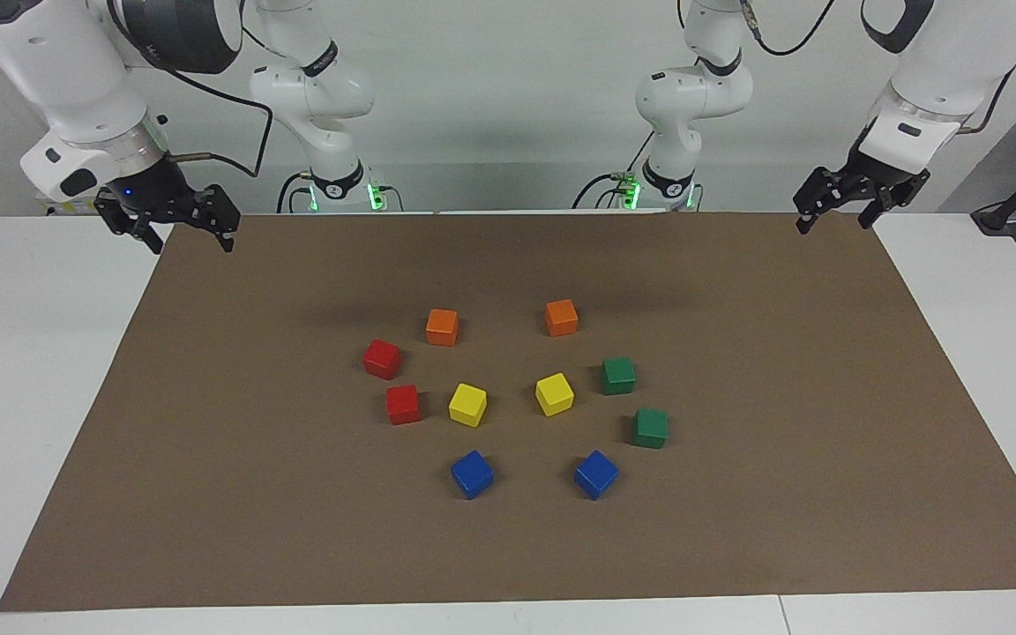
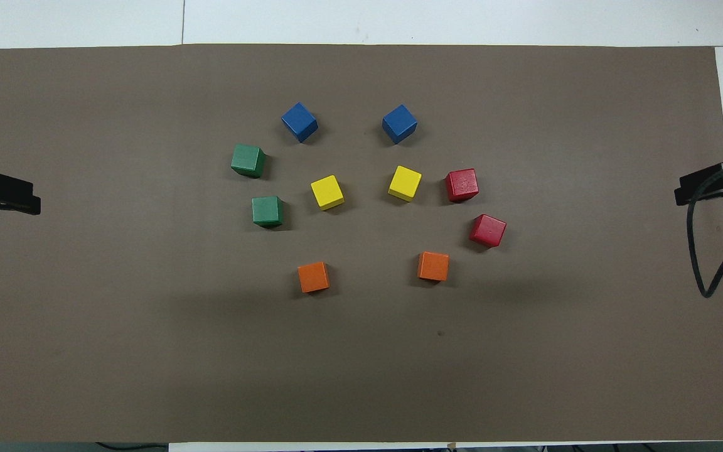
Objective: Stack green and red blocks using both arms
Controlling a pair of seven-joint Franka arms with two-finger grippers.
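**Nothing stacked yet: both arms parked, blocks waiting at mid-mat**

Right now all ten cubes sit singly on the brown mat (image 1: 208,494) that covers the table (image 1: 32,370). The two green blocks (image 1: 619,375) (image 1: 650,428) lie close together toward the left arm's end of the cluster; the two red blocks (image 1: 382,358) (image 1: 403,404) lie close together toward the right arm's end. Orange cubes (image 1: 442,326), yellow cubes (image 1: 467,405) and blue cubes (image 1: 472,474) fill the middle and are not wanted.

The left gripper (image 1: 836,218) hangs over the middle of the mat's left edge with fingers apart and empty. The right gripper (image 1: 183,236) hangs over the middle of the right edge, likewise apart and empty.

The sensible first move, I judge, is for each arm to take the pair on its own side. The cubes sit skewed, so each wrist should turn until the fingers face two flat sides, then come straight down. A yellow cube sits near the red pair, so the descent there needs care not to nudge it.
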